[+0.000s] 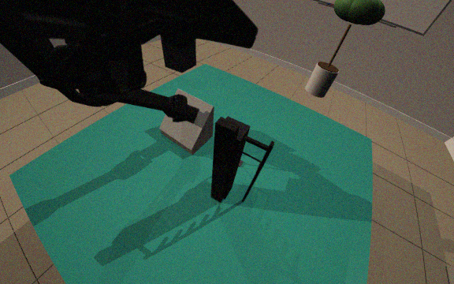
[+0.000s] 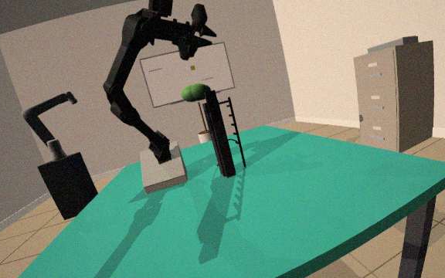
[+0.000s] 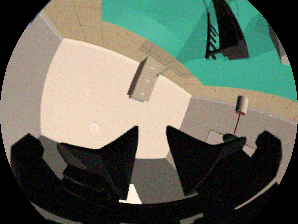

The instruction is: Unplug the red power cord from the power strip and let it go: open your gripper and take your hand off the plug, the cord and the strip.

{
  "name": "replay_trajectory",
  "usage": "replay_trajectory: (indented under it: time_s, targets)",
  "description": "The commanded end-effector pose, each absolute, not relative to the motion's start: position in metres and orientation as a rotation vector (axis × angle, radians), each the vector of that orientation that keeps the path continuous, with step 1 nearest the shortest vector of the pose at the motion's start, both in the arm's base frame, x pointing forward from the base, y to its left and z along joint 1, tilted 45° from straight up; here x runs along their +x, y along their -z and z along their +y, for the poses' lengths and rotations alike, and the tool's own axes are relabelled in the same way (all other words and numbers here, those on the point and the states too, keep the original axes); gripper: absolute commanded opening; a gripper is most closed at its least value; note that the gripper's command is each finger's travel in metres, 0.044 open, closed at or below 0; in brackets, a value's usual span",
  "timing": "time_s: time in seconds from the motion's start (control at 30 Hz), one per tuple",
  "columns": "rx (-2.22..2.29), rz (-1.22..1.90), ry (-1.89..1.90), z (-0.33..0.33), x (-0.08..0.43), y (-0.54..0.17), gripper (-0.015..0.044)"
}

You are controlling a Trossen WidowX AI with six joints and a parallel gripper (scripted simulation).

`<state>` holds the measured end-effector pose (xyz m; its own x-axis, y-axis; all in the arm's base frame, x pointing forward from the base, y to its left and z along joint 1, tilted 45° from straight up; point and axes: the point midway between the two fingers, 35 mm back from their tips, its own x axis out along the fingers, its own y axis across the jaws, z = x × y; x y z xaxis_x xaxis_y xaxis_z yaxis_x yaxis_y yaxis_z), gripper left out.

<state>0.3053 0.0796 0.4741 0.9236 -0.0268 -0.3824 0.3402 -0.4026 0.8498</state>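
- Power strip: dark bar, stands on end on green bench; long axis near vertical, top leans slightly.
- Thin dark rail with short rungs runs parallel just beside strip, joined to it by two thin rods.
- No red visible; plug and cord cannot be told apart.
- Gripper raised high above bench, well apart from strip.
- Wrist view: strip far beyond jaws.
- Gripper jaws at narrow gap, nothing between them.
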Motion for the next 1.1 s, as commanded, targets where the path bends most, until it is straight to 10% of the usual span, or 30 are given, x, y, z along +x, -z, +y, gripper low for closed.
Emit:
replay_trajectory:
  time_s: [0.0,1.07]
  targets:
    - [1.413,0.403,0.479,0.097,0.333,-0.409,0.016]
    - [-0.463,1.179,0.096,0.134,0.336,-0.171,0.016]
